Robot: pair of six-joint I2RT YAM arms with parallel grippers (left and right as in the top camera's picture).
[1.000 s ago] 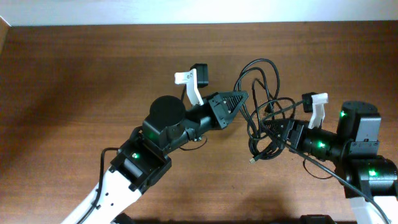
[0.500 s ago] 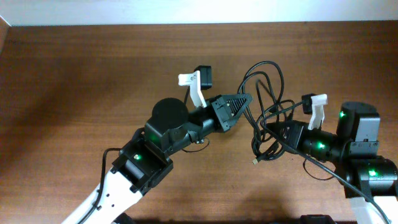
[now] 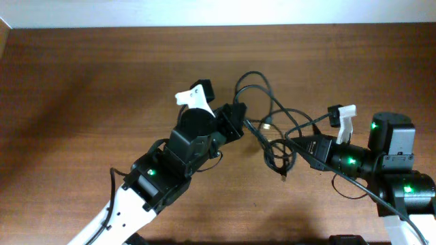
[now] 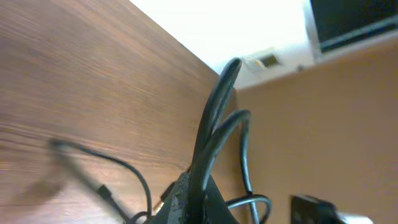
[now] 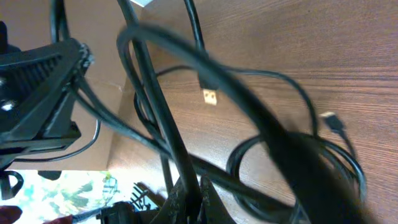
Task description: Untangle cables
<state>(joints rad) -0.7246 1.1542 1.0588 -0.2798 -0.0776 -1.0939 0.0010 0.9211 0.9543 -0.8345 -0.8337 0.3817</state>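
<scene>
I am holding the cables [image 3: 267,144] at two places, one with each arm, above the middle-right part of the wooden table [image 3: 82,82]. My left gripper [image 3: 240,124] is clenched on them: in the left wrist view two or three black strands [image 4: 216,106] rise straight out from between my closed fingers [image 4: 186,202] and fan apart as they climb, with the table surface [image 4: 74,81] behind them and a blurred strand trailing off low to the left. My right gripper [image 3: 304,145] is also clamped on the bundle; from the right wrist camera a black cord [image 5: 158,102] runs down into the pinch of my fingers [image 5: 186,199], while a thicker, blurred loop sweeps across close to the lens. From above, the tangle sits between my two grippers, one loop arching toward the far side of the table beyond my left gripper and a knot of smaller coils lying just in front of my right one. A silver-ended plug [image 5: 209,96] hangs on its cord over the wood, and a second small plug [image 5: 331,121] lies further right near the coils (how many separate cords make up the knot I cannot tell). My left gripper [image 5: 37,93] shows at the left edge of the right wrist view, strands running from it toward my right fingers.
</scene>
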